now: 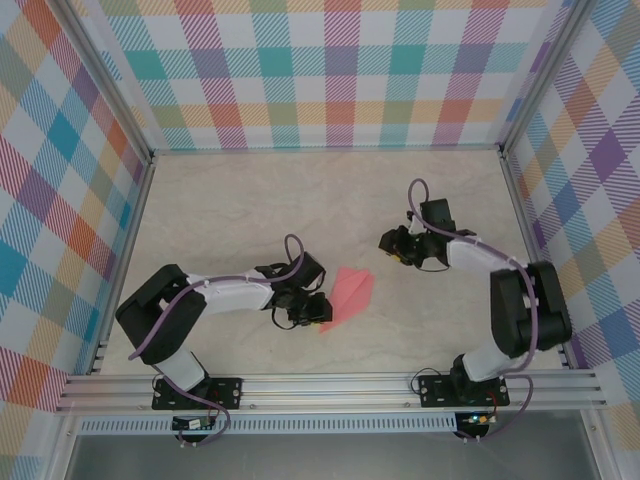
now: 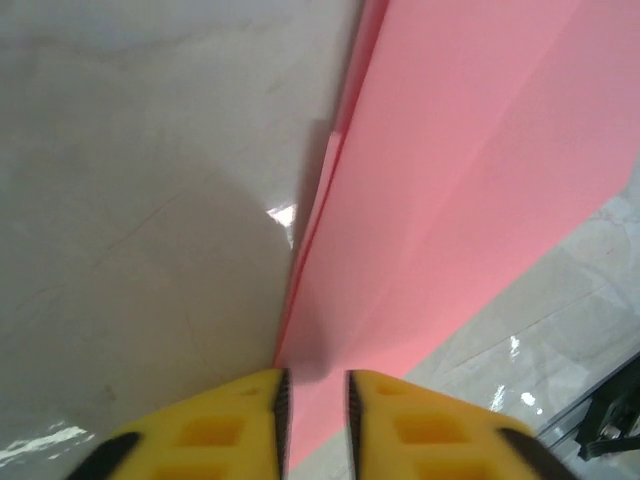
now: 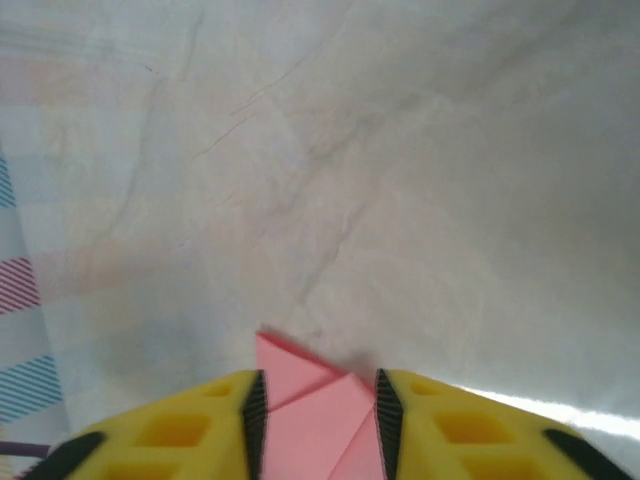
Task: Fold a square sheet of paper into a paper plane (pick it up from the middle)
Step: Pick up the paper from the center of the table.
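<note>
On either side of the paper plane, left gripper and right gripper stand parted; unpinched creases may spring open

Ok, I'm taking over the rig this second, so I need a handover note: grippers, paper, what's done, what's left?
Left gripper: jaws slightly parted, the edge of the folded paper running between them.
Right gripper: jaws parted, pink folds below and beyond them; no contact.
The paper is on the table, between the arms.
Done: folded into a layered, pointed shape.
Left: cannot tell whether folding is finished; check before further folds.
</note>
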You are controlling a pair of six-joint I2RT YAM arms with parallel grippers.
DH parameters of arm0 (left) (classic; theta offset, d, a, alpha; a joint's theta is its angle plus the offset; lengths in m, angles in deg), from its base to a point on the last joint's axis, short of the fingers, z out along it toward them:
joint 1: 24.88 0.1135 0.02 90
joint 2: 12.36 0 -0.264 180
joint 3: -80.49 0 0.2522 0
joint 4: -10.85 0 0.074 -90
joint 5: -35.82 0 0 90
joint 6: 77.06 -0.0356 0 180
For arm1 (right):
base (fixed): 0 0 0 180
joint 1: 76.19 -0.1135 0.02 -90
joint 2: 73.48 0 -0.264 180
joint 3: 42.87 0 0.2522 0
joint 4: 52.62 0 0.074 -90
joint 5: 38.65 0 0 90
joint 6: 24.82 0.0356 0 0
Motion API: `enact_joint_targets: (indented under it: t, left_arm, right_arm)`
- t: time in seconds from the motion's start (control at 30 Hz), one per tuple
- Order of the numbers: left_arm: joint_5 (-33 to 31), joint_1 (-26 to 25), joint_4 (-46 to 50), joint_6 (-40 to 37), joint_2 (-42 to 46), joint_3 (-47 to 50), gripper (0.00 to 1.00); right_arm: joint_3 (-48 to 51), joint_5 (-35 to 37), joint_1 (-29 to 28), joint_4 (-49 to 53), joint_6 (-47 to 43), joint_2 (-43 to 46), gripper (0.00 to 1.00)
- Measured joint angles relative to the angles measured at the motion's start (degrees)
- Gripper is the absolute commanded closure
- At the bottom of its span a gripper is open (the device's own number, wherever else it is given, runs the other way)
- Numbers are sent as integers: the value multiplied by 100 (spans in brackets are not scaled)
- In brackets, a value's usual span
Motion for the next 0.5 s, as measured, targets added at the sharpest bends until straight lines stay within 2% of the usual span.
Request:
enact_joint_targets:
  t: [0.1, 0.17, 0.3, 0.43, 0.5]
  left_arm:
    - [-184, 15, 103, -2, 205, -256, 39]
    - [-323, 63, 144, 11, 428, -376, 30]
    - [-647, 210, 142, 9, 879, -487, 16]
    - [-920, 411, 166, 4, 975, -481, 1]
    - [-1029, 472, 162, 48, 979, -437, 0]
  right_arm:
    - [470, 31, -251, 37, 339, 732, 37]
    - [723, 76, -483, 59, 560, 1084, 35]
    - [1001, 243, -988, 146, 1014, 1416, 34]
    - [1093, 400, -1355, 166, 1386, 1401, 37]
    - [1095, 470, -1484, 109, 1526, 1318, 39]
